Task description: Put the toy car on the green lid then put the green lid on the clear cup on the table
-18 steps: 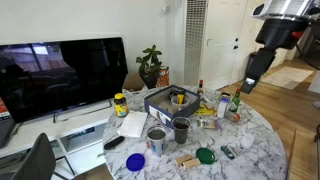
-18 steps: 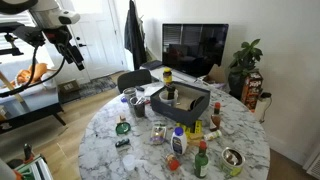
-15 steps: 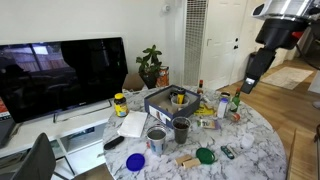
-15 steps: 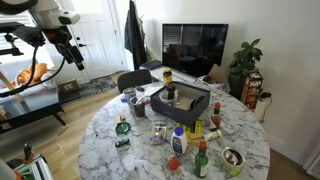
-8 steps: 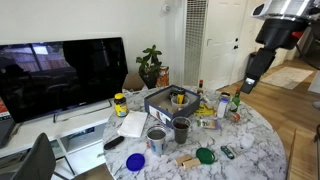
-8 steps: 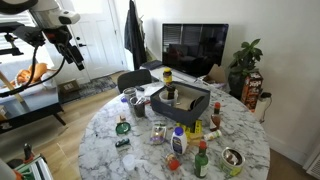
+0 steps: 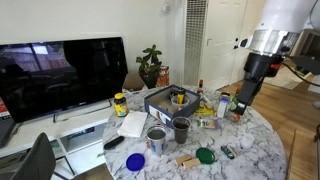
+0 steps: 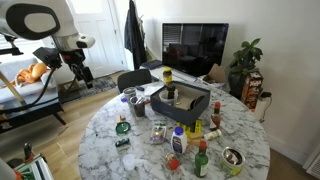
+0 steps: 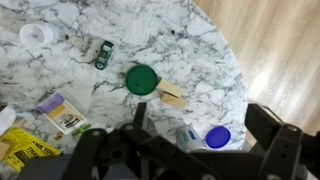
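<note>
The toy car [image 9: 103, 54] lies on the marble table [image 9: 200, 45], a little left of the green lid [image 9: 142, 78]. Both also show in an exterior view, the car [image 7: 228, 152] right of the lid [image 7: 205, 155]. The dark clear cup [image 7: 181, 130] stands upright behind them; in the wrist view I cannot make it out. My gripper [image 9: 204, 122] hangs high above the table's edge with its jaws wide apart and nothing between them. It shows in both exterior views [image 7: 245, 97] [image 8: 80, 75].
A blue lid [image 9: 218, 136] lies beside a silvery-grey cup [image 9: 192, 135]. Wooden blocks [image 9: 172, 95] touch the green lid. A dark tray [image 7: 170, 100] of items and several bottles [image 7: 222, 105] crowd the table's middle. The wooden floor [image 9: 285, 50] lies past the edge.
The arm has come down and in toward the table edge; the gripper stays open. Nothing on the table has moved.
</note>
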Tool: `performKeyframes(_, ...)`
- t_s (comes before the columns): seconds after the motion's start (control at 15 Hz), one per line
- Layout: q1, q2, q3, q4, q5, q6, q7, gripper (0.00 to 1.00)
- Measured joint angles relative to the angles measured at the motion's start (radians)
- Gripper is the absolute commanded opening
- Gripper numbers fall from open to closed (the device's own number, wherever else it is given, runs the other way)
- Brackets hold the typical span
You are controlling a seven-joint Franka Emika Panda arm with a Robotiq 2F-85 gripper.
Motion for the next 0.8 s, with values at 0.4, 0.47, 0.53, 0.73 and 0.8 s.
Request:
performKeyframes(0.4, -0.046, 0.280, -0.002, -0.037, -0.041, 0.343, -0.014, 1.00)
performKeyframes(0.47, -0.056, 0.332, -0.005, -0.037, -0.047, 0.403, -0.014, 1.00)
performKeyframes(0.53, -0.060, 0.382, -0.012, -0.037, -0.047, 0.459, -0.015, 1.00)
performKeyframes(0.73, -0.030, 0.508, -0.056, -0.033, 0.042, 0.588, -0.106, 1.00)
performKeyframes(0.8, -0.024, 0.531, -0.063, -0.030, 0.055, 0.602, -0.120, 1.00)
